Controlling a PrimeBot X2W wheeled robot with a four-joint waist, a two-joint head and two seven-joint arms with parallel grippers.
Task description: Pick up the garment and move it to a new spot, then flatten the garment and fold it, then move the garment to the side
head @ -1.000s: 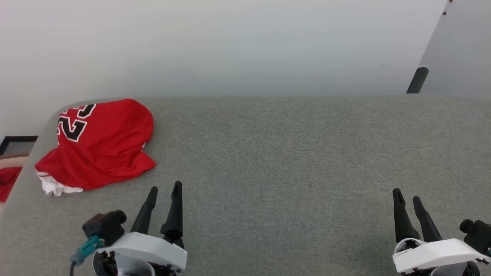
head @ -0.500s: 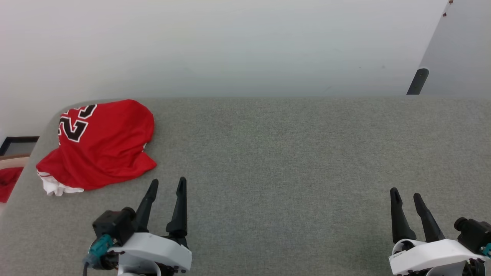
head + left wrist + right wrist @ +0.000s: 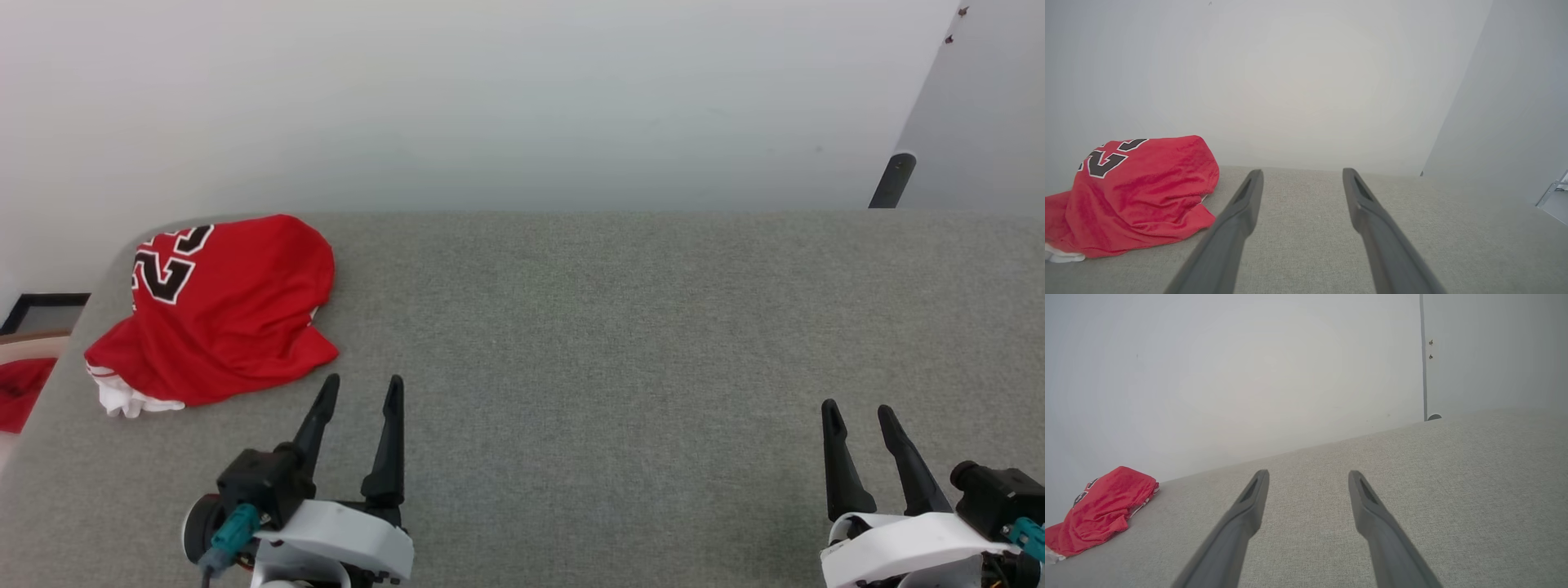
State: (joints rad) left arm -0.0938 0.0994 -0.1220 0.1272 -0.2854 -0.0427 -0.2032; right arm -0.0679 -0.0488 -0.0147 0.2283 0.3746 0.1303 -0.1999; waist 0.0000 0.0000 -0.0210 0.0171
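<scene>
The garment lies crumpled in a mound at the far left corner of the grey padded surface. It is red side up, with part of a black, white-outlined number on its far side and some white fabric showing at its near left edge. I read it as free of both grippers. Off the surface's left edge I see a smaller patch of red cloth.

The left gripper is at the surface's near edge, left of centre, with its fingers pointing toward the far edge. Its tips are near the garment's near hem and slightly right of it, not touching. In the left wrist view its two fingers stand apart, with bare surface between them.

The right gripper is at the surface's near right part, well apart from the garment. Its fingers are likewise spread and hold nothing.

A pale wall rises behind the surface's far edge. A dark post stands past its far right corner.
</scene>
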